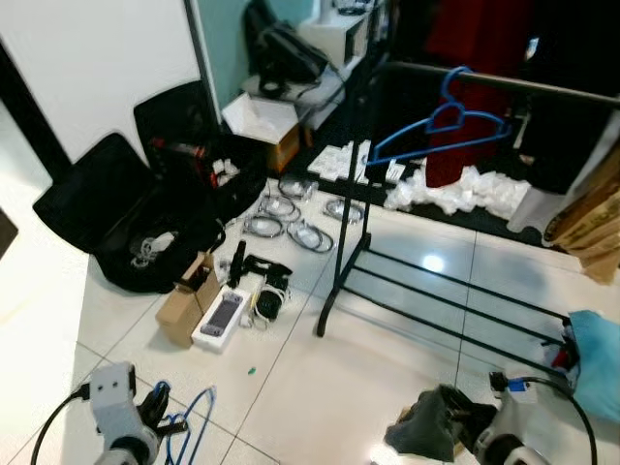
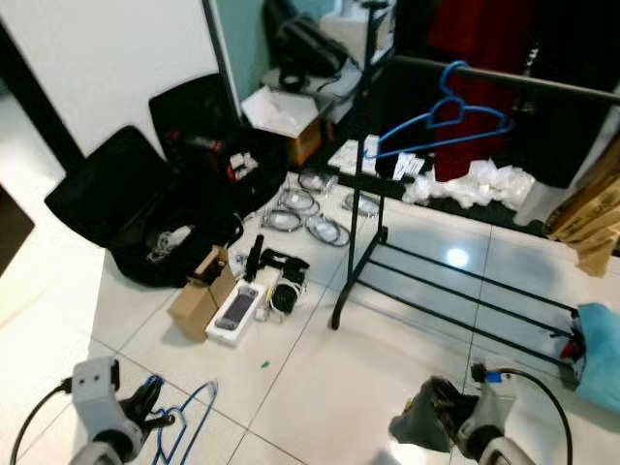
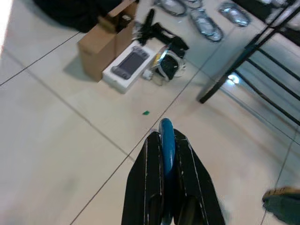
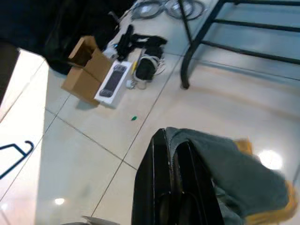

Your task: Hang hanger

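Observation:
My left gripper (image 1: 155, 409) is low at the bottom left, shut on a blue hanger (image 1: 191, 426) that dangles just above the floor tiles. In the left wrist view its fingertips (image 3: 152, 140) pinch the hanger's blue wire (image 3: 166, 140). A second blue hanger (image 1: 446, 121) hangs on the top rail (image 1: 523, 87) of a black clothes rack (image 1: 349, 213) ahead of me, to the right. My right gripper (image 1: 465, 426) at the bottom right is shut on a grey-green garment (image 4: 229, 173).
On the floor left of the rack lie a cardboard box (image 1: 186, 305), a white box with a handheld device (image 1: 223, 318), cables (image 1: 291, 228) and open black bags (image 1: 136, 208). White packets (image 1: 455, 189) lie behind the rack. A light blue item (image 1: 596, 358) sits at the right edge.

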Motion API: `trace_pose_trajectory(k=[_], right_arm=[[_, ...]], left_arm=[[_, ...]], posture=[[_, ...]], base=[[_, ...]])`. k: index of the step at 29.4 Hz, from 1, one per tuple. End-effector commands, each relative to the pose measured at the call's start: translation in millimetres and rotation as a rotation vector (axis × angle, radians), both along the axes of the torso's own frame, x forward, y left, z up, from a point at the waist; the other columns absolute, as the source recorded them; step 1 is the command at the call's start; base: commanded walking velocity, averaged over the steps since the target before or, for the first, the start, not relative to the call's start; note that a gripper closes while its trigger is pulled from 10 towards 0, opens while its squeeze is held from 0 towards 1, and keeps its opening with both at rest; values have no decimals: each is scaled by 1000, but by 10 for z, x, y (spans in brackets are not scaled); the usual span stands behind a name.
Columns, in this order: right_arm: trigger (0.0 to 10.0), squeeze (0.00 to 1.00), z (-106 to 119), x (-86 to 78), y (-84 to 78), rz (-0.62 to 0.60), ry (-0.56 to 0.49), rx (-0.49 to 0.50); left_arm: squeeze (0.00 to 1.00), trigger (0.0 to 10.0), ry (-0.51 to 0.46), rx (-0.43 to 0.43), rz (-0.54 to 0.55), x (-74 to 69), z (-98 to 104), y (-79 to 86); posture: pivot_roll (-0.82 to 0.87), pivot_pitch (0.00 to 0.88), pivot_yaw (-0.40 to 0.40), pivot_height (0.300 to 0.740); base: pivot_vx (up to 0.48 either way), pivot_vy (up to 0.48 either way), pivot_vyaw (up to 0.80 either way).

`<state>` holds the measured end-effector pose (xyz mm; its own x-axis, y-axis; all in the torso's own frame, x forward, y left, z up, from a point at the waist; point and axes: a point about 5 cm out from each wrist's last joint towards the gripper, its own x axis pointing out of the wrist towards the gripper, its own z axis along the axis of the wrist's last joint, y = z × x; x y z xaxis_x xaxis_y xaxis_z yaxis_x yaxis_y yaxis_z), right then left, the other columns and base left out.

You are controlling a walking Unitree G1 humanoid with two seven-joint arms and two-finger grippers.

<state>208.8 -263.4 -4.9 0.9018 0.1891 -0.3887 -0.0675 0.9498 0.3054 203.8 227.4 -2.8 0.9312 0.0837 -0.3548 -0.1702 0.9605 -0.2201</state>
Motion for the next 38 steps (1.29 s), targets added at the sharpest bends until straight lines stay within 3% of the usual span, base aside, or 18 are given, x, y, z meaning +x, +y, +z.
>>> trace_pose_trajectory(k=[1, 14, 22, 25, 27, 32, 34, 38], right_arm=[[10000, 0, -48, -35, 0, -1, 23, 6], [10000, 0, -88, 108, 53, -7, 39, -3], [10000, 0, -105, 299, 91, -37, 76, -11], [10000, 0, -89, 341, 70, -45, 85, -14], [10000, 0, -59, 393, 36, -46, 96, -16], [10000, 0, -59, 422, 69, -41, 95, -3], [10000, 0, -99, 413, 151, -44, 89, -6], [10000, 0, -109, 400, 156, -43, 85, -9]], left_arm=[[0, 10000, 22, 14, -1, -1, -25, 3], [0, 10000, 47, 17, 2, 148, -92, 26], [0, 10000, 93, 8, 8, 374, -142, -28], [0, 10000, 96, 10, 10, 434, -138, -69], [0, 10000, 84, 13, 0, 506, -121, -143], [0, 10000, 80, 5, 15, 527, -120, -123], [0, 10000, 108, 4, 35, 492, -158, -38], [0, 10000, 117, 2, 35, 485, -171, -19]], posture=[[-10, 114, -1, 740], [6, 8, 14, 740], [3, 0, 36, 740], [-5, 0, 26, 740], [23, 0, -63, 740], [58, 0, -62, 740], [-29, 0, 6, 740], [27, 0, 0, 740]], base=[[0, 0, 656], [0, 0, 650], [0, 0, 650], [0, 0, 631], [0, 0, 625], [0, 0, 611], [0, 0, 613], [0, 0, 613]])
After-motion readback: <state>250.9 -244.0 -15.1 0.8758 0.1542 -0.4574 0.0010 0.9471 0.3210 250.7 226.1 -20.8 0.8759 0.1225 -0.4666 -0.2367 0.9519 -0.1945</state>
